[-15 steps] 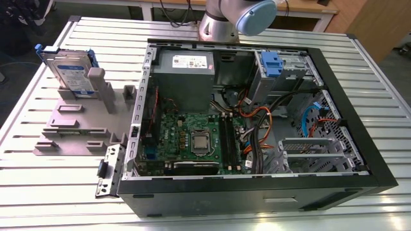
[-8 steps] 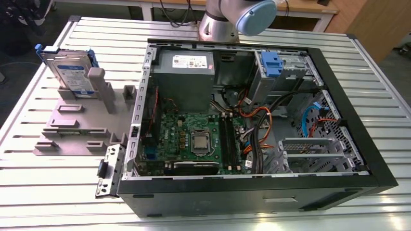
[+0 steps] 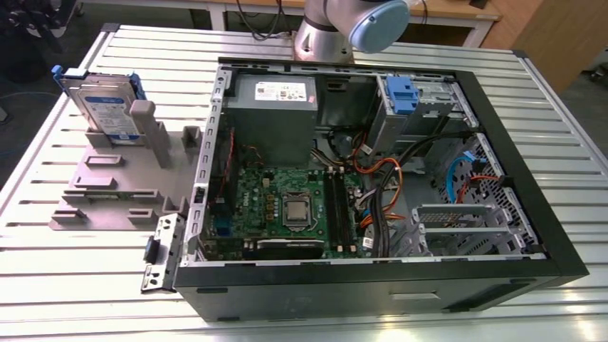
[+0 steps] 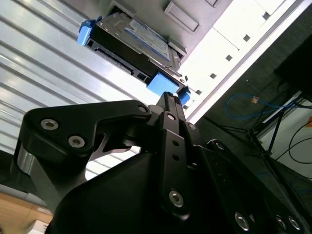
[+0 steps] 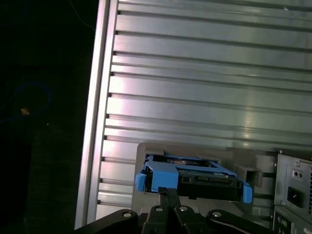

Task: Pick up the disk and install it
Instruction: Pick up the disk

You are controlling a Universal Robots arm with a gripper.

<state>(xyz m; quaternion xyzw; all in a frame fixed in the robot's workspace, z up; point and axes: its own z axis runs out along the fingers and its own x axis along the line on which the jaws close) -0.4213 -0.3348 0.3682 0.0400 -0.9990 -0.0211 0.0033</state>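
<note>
Nearest to you in both wrist views is the gripper point(image 4: 168, 100) point(image 5: 168, 194), its two black fingers drawn together at the tips with nothing between them. Just past those tips, in line with them, you see the disk point(image 4: 141, 39) point(image 5: 195, 178). It stands on edge in its blue carrier, with one blue end of the carrier towards the fingertips. You cannot tell from these views whether the tips touch the carrier.

In the exterior view, you find the disk point(image 3: 105, 107) upright in a slot of the grey holder point(image 3: 114, 185), label side showing, on the exterior view's left. The holder sits on the ribbed metal table point(image 3: 76, 271), just beside the open computer case point(image 3: 380, 285). The disk is outside the case, apart from the drive bay point(image 3: 423, 96) at the case's far corner, where a blue latch piece point(image 3: 399, 92) shows. Farther back, you see the arm point(image 3: 352, 28) rising behind the case.
</note>
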